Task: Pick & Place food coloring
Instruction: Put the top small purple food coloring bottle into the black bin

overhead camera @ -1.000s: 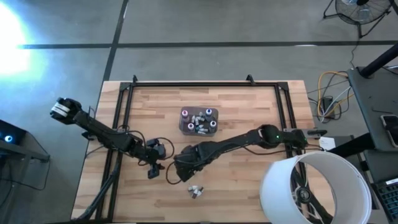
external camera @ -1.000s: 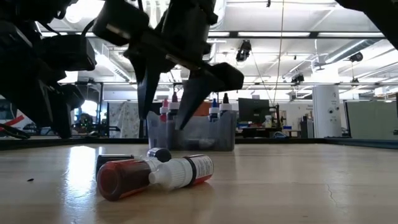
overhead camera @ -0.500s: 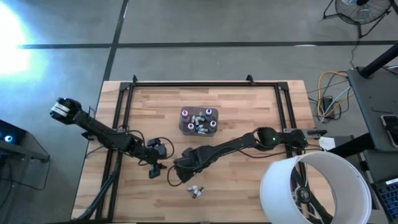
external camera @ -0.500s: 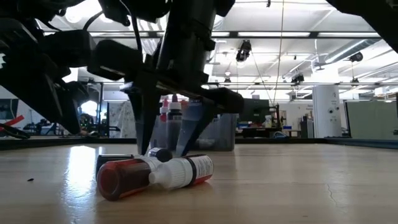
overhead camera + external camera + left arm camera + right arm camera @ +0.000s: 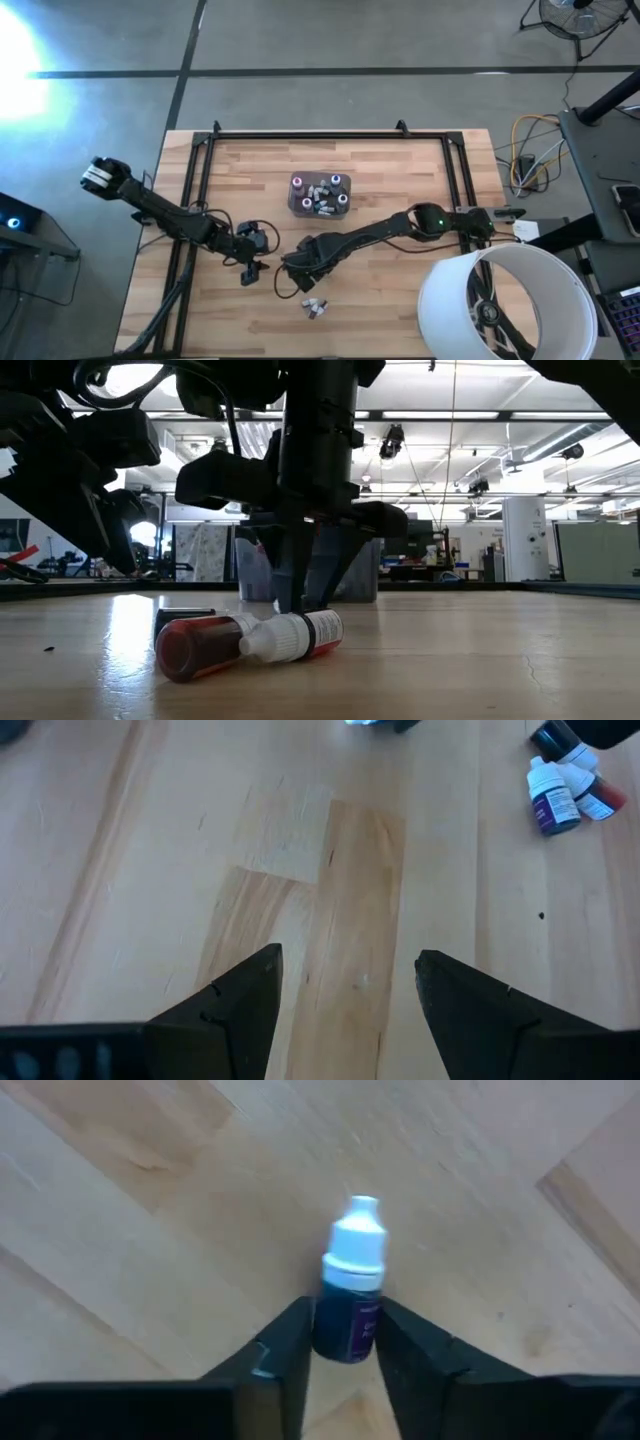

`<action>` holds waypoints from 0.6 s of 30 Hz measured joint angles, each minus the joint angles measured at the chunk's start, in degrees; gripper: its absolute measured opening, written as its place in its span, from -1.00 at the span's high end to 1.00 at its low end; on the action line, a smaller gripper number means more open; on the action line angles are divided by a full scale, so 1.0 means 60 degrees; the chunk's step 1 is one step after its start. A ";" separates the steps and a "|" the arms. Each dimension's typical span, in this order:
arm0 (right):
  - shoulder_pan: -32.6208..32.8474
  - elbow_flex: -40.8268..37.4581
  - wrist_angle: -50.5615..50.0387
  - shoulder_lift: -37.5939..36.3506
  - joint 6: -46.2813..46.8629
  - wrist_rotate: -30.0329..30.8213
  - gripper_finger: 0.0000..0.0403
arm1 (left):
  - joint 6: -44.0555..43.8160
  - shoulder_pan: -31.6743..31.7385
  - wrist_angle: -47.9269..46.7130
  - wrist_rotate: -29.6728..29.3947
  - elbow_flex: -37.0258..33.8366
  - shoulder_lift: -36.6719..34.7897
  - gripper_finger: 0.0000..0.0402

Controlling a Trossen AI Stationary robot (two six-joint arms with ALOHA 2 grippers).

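Fingers (image 5: 296, 1342) of the right gripper (image 5: 296, 281) now narrowed onto 1 purple food coloring bottle (image 5: 351, 1292) lying on the counter (image 5: 400, 300) near 6 o'clock of the tub (image 5: 320, 194), wide a moment ago, so lift seems next; left gripper (image 5: 345, 985) parked open.

Robotics lab or industrial workshop. Grey concrete floor (image 5: 330, 40) with dark seam lines around butcher-block table (image 5: 400, 300) in black metal frame. Standing fan (image 5: 575, 15) and loose yellow cables (image 5: 530, 135) beyond table's right edge. Low view: open hall, exposed ceiling with strip lights (image 5: 480, 415), hanging fixtures, monitors (image 5: 405, 538) on distant workstations.
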 joint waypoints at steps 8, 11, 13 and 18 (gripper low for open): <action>-0.0065 0.0013 -0.0037 -0.0076 -0.0359 -0.0182 0.74 | -0.0007 0.0003 -0.0009 0.0000 0.0000 0.0000 -0.03; -0.0065 0.0017 -0.0065 -0.0290 -0.0359 0.0317 0.70 | -0.0011 0.0001 -0.0009 0.0000 0.0000 0.0000 -0.03; -0.0065 0.0018 -0.0369 -0.0704 -0.0317 0.1144 0.68 | -0.0020 0.0002 -0.0014 -0.0013 0.0000 0.0000 -0.03; -0.0342 0.0053 -0.1606 -0.1953 -0.0154 0.3170 0.67 | -0.0058 0.0000 -0.0013 -0.0166 0.0000 0.0000 -0.03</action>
